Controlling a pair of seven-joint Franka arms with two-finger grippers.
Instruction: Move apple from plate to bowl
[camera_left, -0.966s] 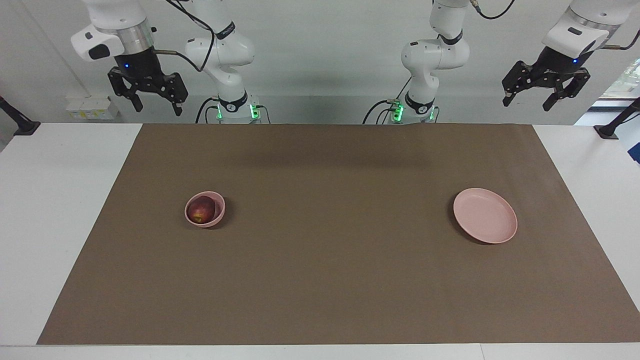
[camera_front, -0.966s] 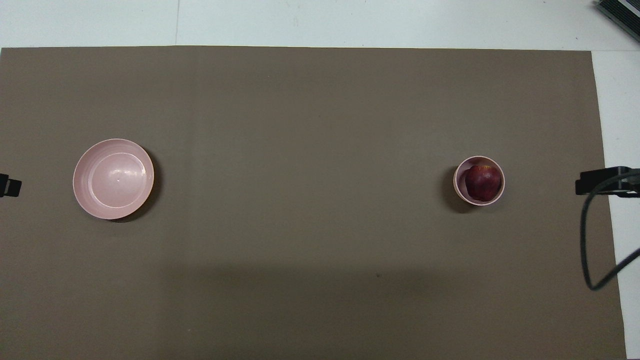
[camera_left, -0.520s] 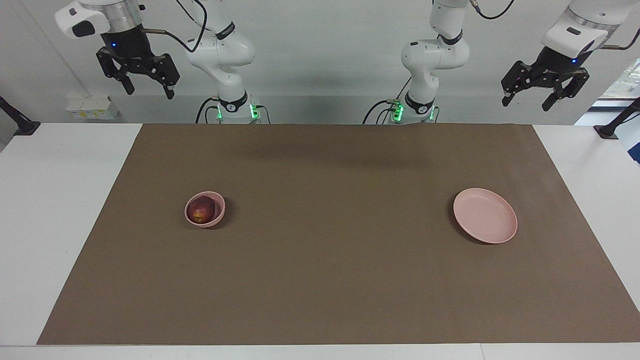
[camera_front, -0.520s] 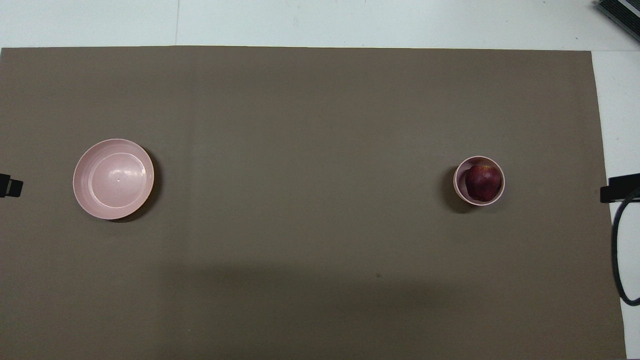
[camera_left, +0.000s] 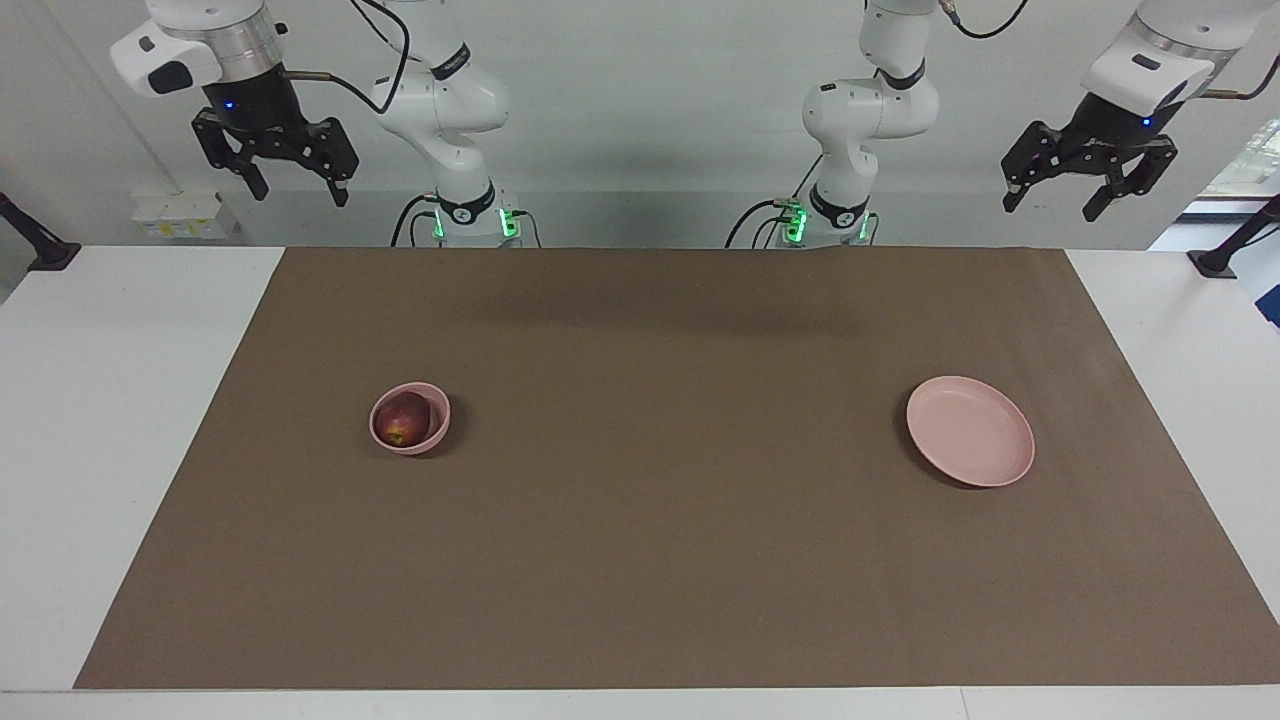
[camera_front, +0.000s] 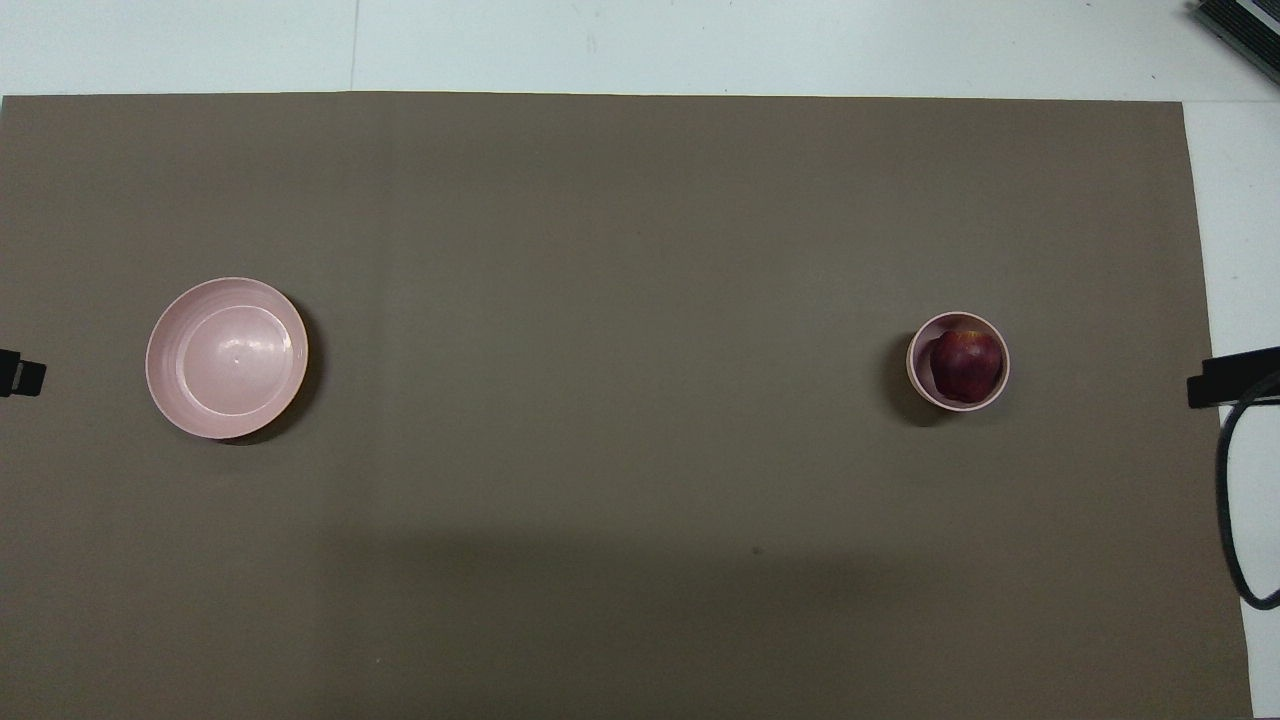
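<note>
Facing view, from my remote console: the apple (camera_left: 403, 418) sits in the small pink bowl (camera_left: 437, 432) on the brown mat (camera_left: 660, 560) covering the table (camera_left: 110, 420), well apart from the bare pink plate (camera_left: 970, 431), which lies toward the left arm's end. By my reading, the move is done. The right gripper (camera_left: 276, 160) hangs high above the table edge nearest the robots, up and away from the bowl, fingers spread and holding nothing. The left gripper (camera_left: 1088, 172) waits equally high, up from the plate, fingers likewise spread and empty.

I judge the apple firm, smooth and a little slick, moderately heavy for its size, liable to bruise if squeezed hard. It nearly fills the bowl, so any hold would have to come from above, across its widest part.

Only the facing view shows both grippers and arm bases. The overhead view shows the plate's inner ring and how snugly the apple fits the bowl's rim, with just dark hardware at each side edge.
</note>
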